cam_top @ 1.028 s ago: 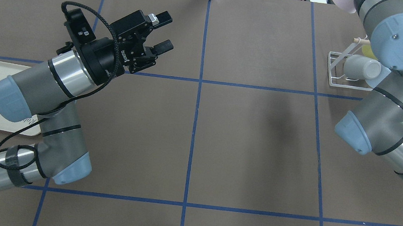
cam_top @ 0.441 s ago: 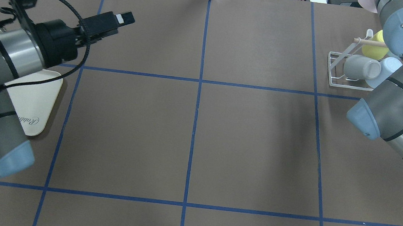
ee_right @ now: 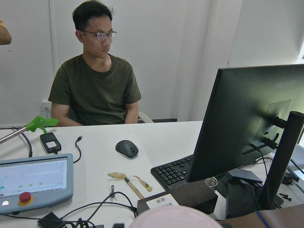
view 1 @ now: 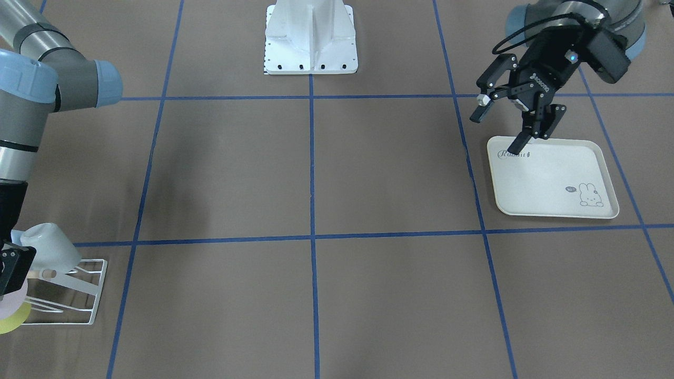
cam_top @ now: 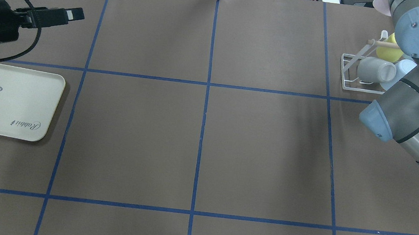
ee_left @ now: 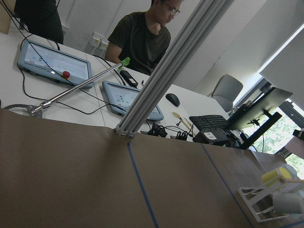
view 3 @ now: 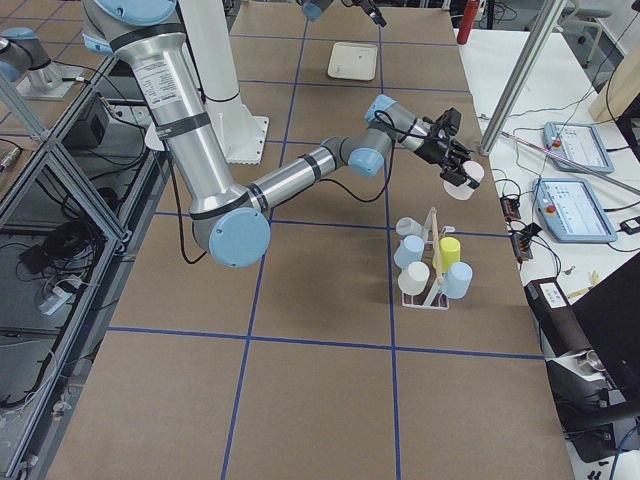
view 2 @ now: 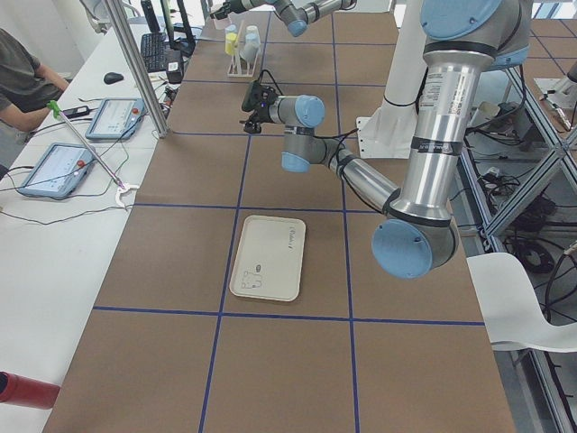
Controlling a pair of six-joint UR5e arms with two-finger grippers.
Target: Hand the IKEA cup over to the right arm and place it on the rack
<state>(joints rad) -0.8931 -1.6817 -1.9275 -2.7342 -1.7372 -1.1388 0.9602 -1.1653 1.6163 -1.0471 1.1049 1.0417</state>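
IKEA cup (view 3: 465,184), mostly hidden overhead, we see grasped by right claw (view 3: 456,172); left claw (view 1: 497,130), released, has withdrawn leftward, uncovering tray (cam_top: 13,111).

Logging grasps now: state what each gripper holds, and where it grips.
Right gripper holds the pink cup; grip spot too small to tell. Left gripper is open, empty.
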